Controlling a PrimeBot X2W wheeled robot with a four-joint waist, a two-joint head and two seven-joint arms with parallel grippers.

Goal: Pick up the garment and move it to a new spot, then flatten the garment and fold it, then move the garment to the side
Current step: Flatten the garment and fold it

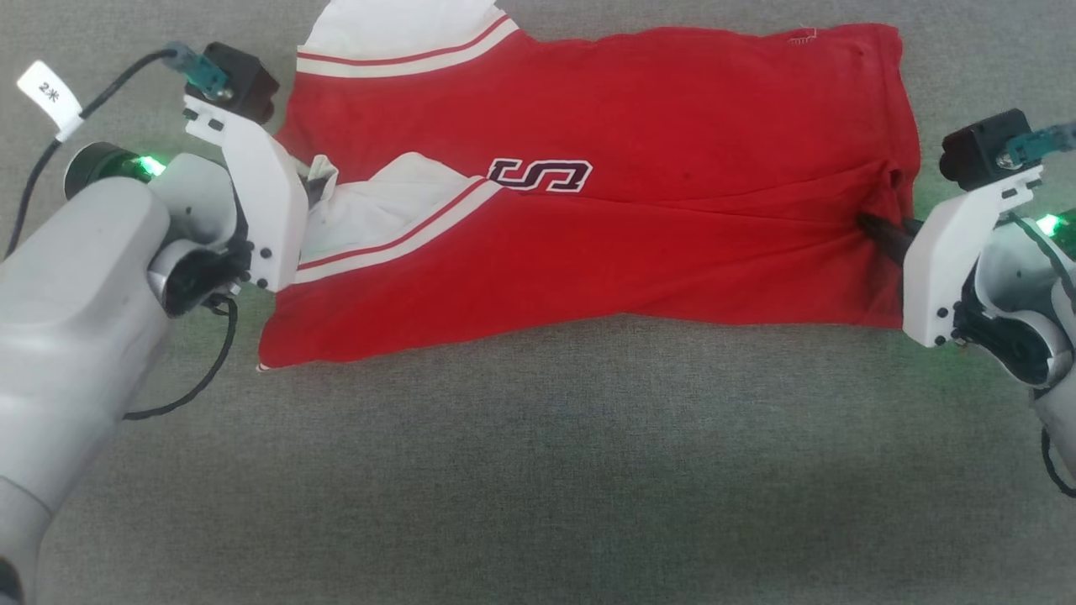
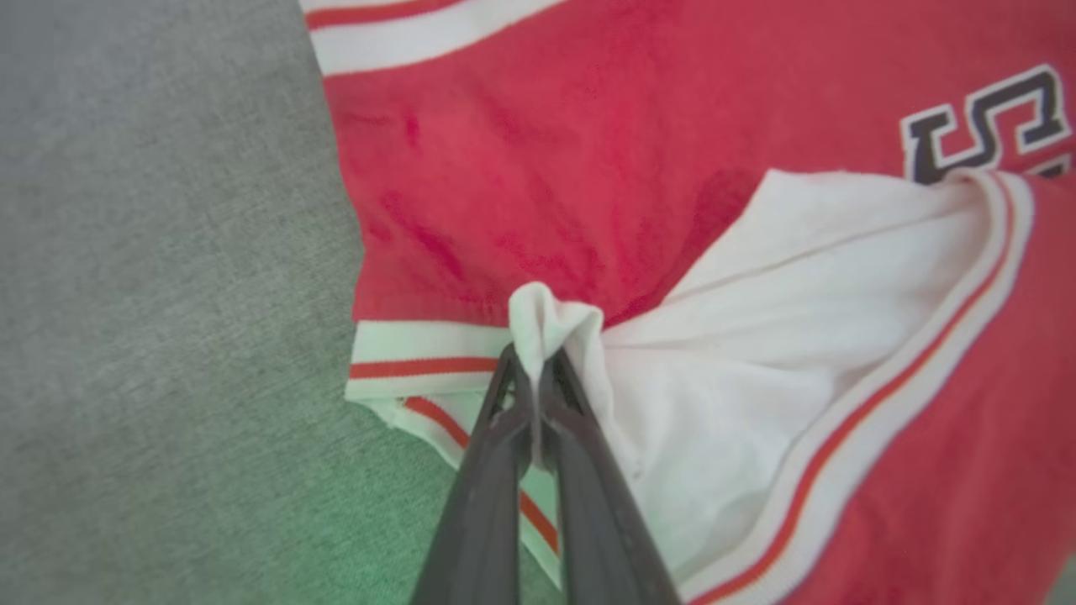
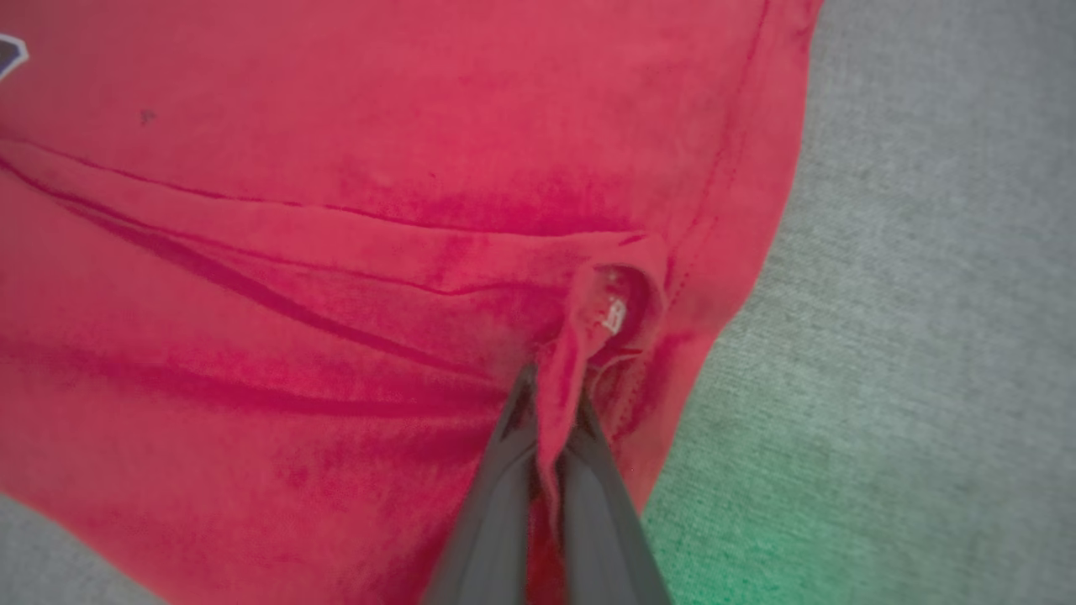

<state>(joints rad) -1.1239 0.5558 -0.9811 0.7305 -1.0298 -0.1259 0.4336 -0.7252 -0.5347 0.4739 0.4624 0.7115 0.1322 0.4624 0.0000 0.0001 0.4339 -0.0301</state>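
**Item 1: garment** (image 1: pixel 639 244). Red jersey shirt with red-and-white striped trim. It lies lengthwise, left to right, on the grey cloth surface (image 1: pixel 538 470), in the far half of the head view. The near long edge is doubled over towards the middle, and a crease runs from the chest towards the right end. The dark, white-outlined lettering (image 1: pixel 540 175) sits just above that fold and is partly covered by it. One white sleeve (image 1: pixel 378 206) lies at the left middle. A second white sleeve (image 1: pixel 403 29) lies at the far left corner.

**Item 2: left gripper** (image 2: pixel 531 370). At the garment's left end, with both fingers pressed together on a small bunch of white sleeve cloth. The cloth pokes up past the fingertips.

**Item 3: right gripper** (image 3: pixel 551 386). At the garment's right end, near the hem. The fingers are clamped on a pinch of red cloth, which puckers into a small loop just beyond the tips.

**Item 4: sundries.** A white label tag (image 1: pixel 49 94) hangs on the left arm's cable. A green light (image 1: pixel 151 165) glows on the left wrist, and the cloth surface beside each gripper has a green cast.
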